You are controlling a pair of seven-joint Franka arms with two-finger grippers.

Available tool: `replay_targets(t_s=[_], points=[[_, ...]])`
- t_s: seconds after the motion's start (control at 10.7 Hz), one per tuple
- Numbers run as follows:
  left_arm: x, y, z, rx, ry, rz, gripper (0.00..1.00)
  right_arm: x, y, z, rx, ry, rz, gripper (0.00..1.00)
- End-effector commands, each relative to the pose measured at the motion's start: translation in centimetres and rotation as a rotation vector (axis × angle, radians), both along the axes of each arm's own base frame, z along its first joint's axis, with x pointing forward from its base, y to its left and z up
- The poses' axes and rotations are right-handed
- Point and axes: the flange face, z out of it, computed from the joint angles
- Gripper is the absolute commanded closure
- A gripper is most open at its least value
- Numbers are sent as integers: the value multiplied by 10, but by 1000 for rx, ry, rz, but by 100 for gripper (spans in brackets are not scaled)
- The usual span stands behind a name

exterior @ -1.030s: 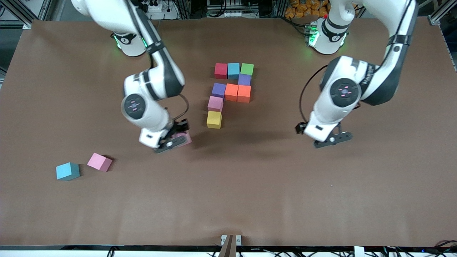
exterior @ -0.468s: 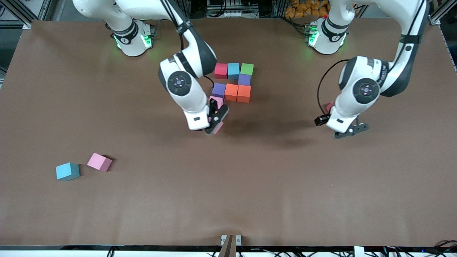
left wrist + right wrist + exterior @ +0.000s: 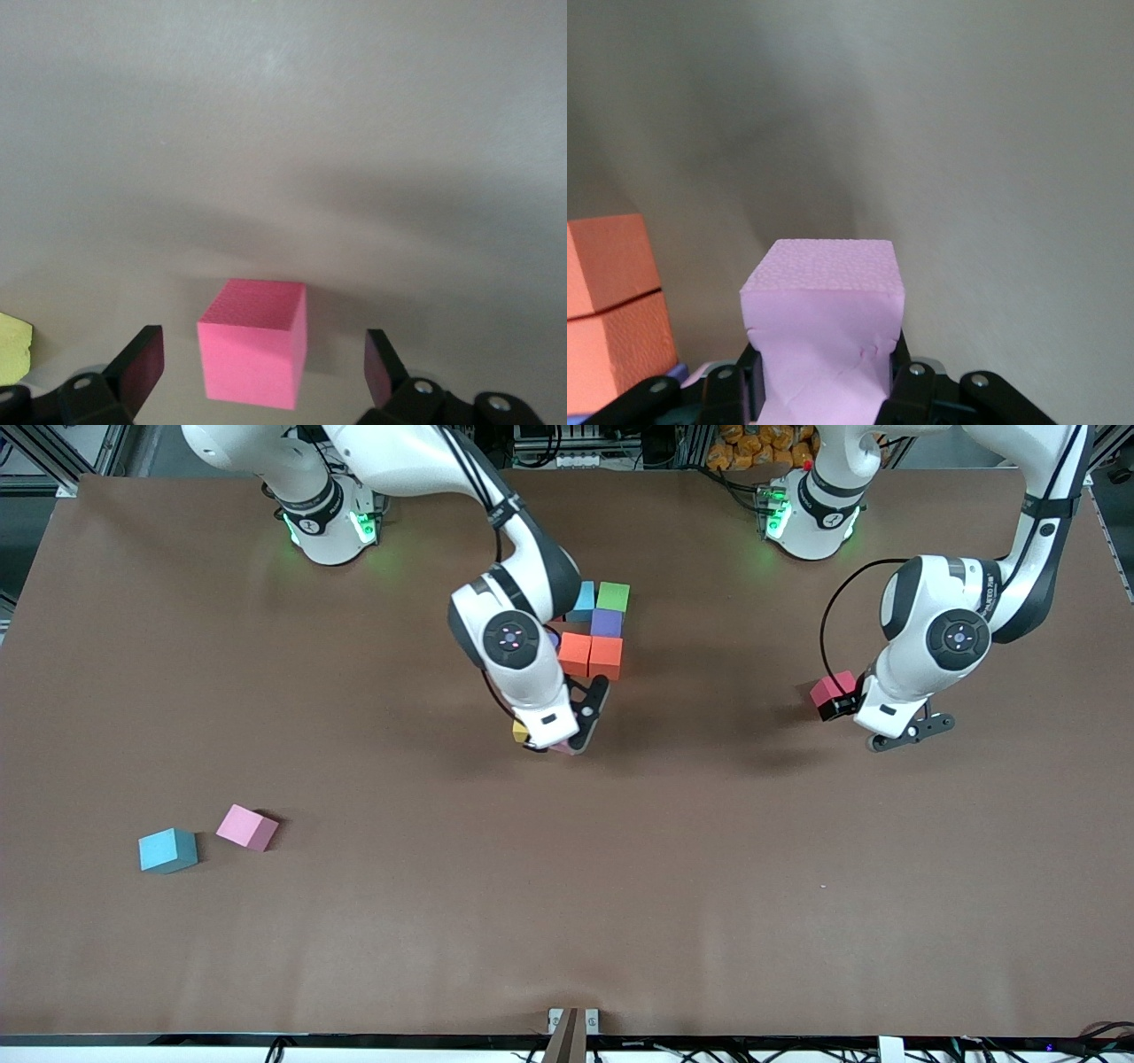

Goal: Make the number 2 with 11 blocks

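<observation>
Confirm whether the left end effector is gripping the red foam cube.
No: the left end effector is open, fingers apart from the red foam cube on the table.

Brown table (image 3: 673, 886) surface, matte. Orange items (image 3: 753, 447) heaped past its edge, near the left arm's base; identity unclear.

Matte, pebbled foam blocks (image 3: 824, 328)

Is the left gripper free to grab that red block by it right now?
Probably yes. The left gripper hangs open over the red block, which stands alone on the table, one finger either side.
</observation>
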Motion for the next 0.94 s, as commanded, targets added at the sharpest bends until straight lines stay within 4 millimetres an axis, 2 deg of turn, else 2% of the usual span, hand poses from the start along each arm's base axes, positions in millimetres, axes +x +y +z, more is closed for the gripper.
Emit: replay_targets(t_s=[0.0,0.09,0.28,0.66,0.84], points=[[-25,5,-12,-16,-5,-11,0,-7,24,-2,21,-8,120,95],[-30,14,-18,-17,-10,7,0,-12,29,-5,23,-16,220,100],[-41,14,-29,-23,-18,4,0,-14,24,-12,10,-9,304,100],[-45,14,-38,-25,-5,-19,0,-21,13,-33,-42,21,313,100],[-46,15,-47,-33,-1,-60,0,-22,10,-38,-56,23,317,100]])
